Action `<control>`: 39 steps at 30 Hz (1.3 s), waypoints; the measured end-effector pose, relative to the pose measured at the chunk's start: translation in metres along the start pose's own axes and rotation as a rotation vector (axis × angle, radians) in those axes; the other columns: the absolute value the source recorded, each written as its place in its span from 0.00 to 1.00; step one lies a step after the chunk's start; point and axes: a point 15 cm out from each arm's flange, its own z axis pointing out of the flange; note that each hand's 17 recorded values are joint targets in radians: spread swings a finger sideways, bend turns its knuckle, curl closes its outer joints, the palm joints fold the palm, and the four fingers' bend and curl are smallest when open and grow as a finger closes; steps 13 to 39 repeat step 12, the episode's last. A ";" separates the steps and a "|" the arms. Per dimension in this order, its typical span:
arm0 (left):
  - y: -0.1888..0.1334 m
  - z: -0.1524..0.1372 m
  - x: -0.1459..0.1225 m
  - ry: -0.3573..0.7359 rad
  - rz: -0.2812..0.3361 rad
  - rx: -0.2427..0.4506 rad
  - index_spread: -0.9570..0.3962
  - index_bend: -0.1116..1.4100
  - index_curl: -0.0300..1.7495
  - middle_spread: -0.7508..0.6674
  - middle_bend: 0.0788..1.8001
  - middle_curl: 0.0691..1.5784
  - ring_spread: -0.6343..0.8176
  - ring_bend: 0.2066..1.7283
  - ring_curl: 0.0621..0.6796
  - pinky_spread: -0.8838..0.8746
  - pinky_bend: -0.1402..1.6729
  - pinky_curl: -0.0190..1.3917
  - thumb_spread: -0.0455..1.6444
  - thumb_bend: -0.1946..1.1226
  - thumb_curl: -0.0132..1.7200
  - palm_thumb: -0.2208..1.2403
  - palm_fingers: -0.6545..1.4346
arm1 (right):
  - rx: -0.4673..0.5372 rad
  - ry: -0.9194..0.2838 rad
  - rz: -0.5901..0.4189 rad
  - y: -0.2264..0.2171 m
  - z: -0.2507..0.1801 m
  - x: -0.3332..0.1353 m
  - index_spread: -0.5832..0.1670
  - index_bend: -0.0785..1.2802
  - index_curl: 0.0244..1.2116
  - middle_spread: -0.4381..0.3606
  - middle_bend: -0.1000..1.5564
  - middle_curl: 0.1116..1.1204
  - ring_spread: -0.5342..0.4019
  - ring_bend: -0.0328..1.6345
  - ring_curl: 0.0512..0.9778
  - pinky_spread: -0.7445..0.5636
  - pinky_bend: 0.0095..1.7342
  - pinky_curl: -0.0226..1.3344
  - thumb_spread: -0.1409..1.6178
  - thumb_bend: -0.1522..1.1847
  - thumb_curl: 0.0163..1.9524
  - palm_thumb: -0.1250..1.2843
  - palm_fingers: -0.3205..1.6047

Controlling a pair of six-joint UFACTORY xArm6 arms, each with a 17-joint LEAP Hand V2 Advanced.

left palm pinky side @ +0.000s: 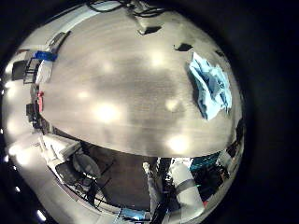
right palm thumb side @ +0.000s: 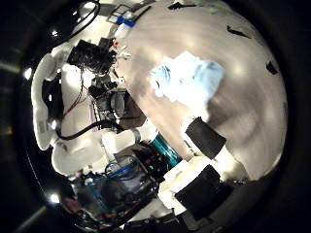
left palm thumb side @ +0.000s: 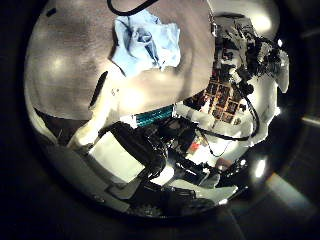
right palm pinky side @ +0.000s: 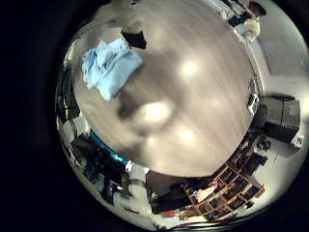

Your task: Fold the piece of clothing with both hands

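Your left hand (left palm thumb side: 150, 150) shows only as a pale finger with a black pad, reaching in toward the cloth in its thumb-side palm view, raised clear of the bench; nothing is held in what you can see, but you cannot tell how far its fingers are spread. Your right hand (right palm thumb side: 185, 155) shows the same way in its own thumb-side view: white and black finger segments reach in toward the bench, apart from the cloth, and the fingers' spread cannot be judged there either.

Out from both palms lies the crumpled light blue piece of clothing (left palm thumb side: 145, 42), bunched in a loose heap on the pale wooden bench (left palm pinky side: 121, 75). No hand touches it. In the left little-finger view the cloth sits near one edge of the bench; in the right little-finger view it lies beside a small black patch (right palm pinky side: 134, 40) on the bench surface.
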 end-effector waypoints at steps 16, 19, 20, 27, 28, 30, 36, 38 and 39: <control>-0.012 0.007 0.059 -0.033 0.024 -0.006 0.67 0.20 0.28 0.62 0.05 0.15 0.66 0.22 0.26 0.74 0.20 0.26 0.74 0.14 0.25 0.58 0.42 | 0.020 0.007 0.174 0.070 0.022 0.059 0.26 0.21 0.30 0.45 0.31 0.24 0.58 0.47 0.26 0.89 0.36 0.31 0.83 0.11 0.27 0.54 0.29; -0.012 0.007 0.059 -0.033 0.024 -0.006 0.67 0.20 0.28 0.62 0.05 0.15 0.66 0.22 0.26 0.74 0.20 0.26 0.74 0.14 0.25 0.58 0.42 | 0.020 0.007 0.174 0.070 0.022 0.059 0.26 0.21 0.30 0.45 0.31 0.24 0.58 0.47 0.26 0.89 0.36 0.31 0.83 0.11 0.27 0.54 0.29; -0.012 0.007 0.059 -0.033 0.024 -0.006 0.67 0.20 0.28 0.62 0.05 0.15 0.66 0.22 0.26 0.74 0.20 0.26 0.74 0.14 0.25 0.58 0.42 | 0.020 0.007 0.174 0.070 0.022 0.059 0.26 0.21 0.30 0.45 0.31 0.24 0.58 0.47 0.26 0.89 0.36 0.31 0.83 0.11 0.27 0.54 0.29; -0.012 0.007 0.059 -0.033 0.024 -0.006 0.67 0.20 0.28 0.62 0.05 0.15 0.66 0.22 0.26 0.74 0.20 0.26 0.74 0.14 0.25 0.58 0.42 | 0.020 0.007 0.174 0.070 0.022 0.059 0.26 0.21 0.30 0.45 0.31 0.24 0.58 0.47 0.26 0.89 0.36 0.31 0.83 0.11 0.27 0.54 0.29; -0.012 0.007 0.059 -0.033 0.024 -0.006 0.67 0.20 0.28 0.62 0.05 0.15 0.66 0.22 0.26 0.74 0.20 0.26 0.74 0.14 0.25 0.58 0.42 | 0.020 0.007 0.174 0.070 0.022 0.059 0.26 0.21 0.30 0.45 0.31 0.24 0.58 0.47 0.26 0.89 0.36 0.31 0.83 0.11 0.27 0.54 0.29; -0.012 0.007 0.059 -0.033 0.024 -0.006 0.67 0.20 0.28 0.62 0.05 0.15 0.66 0.22 0.26 0.74 0.20 0.26 0.74 0.14 0.25 0.58 0.42 | 0.020 0.007 0.174 0.070 0.022 0.059 0.26 0.21 0.30 0.45 0.31 0.24 0.58 0.47 0.26 0.89 0.36 0.31 0.83 0.11 0.27 0.54 0.29; -0.012 0.007 0.059 -0.033 0.024 -0.006 0.67 0.20 0.28 0.62 0.05 0.15 0.66 0.22 0.26 0.74 0.20 0.26 0.74 0.14 0.25 0.58 0.42 | 0.020 0.007 0.174 0.070 0.022 0.059 0.26 0.21 0.30 0.45 0.31 0.24 0.58 0.47 0.26 0.89 0.36 0.31 0.83 0.11 0.27 0.54 0.29; -0.012 0.007 0.059 -0.033 0.024 -0.006 0.67 0.20 0.28 0.62 0.05 0.15 0.66 0.22 0.26 0.74 0.20 0.26 0.74 0.14 0.25 0.58 0.42 | 0.020 0.007 0.174 0.070 0.022 0.059 0.26 0.21 0.30 0.45 0.31 0.24 0.58 0.47 0.26 0.89 0.36 0.31 0.83 0.11 0.27 0.54 0.29; -0.012 0.007 0.059 -0.033 0.024 -0.006 0.67 0.20 0.28 0.62 0.05 0.15 0.66 0.22 0.26 0.74 0.20 0.26 0.74 0.14 0.25 0.58 0.42 | 0.020 0.007 0.174 0.070 0.022 0.059 0.26 0.21 0.30 0.45 0.31 0.24 0.58 0.47 0.26 0.89 0.36 0.31 0.83 0.11 0.27 0.54 0.29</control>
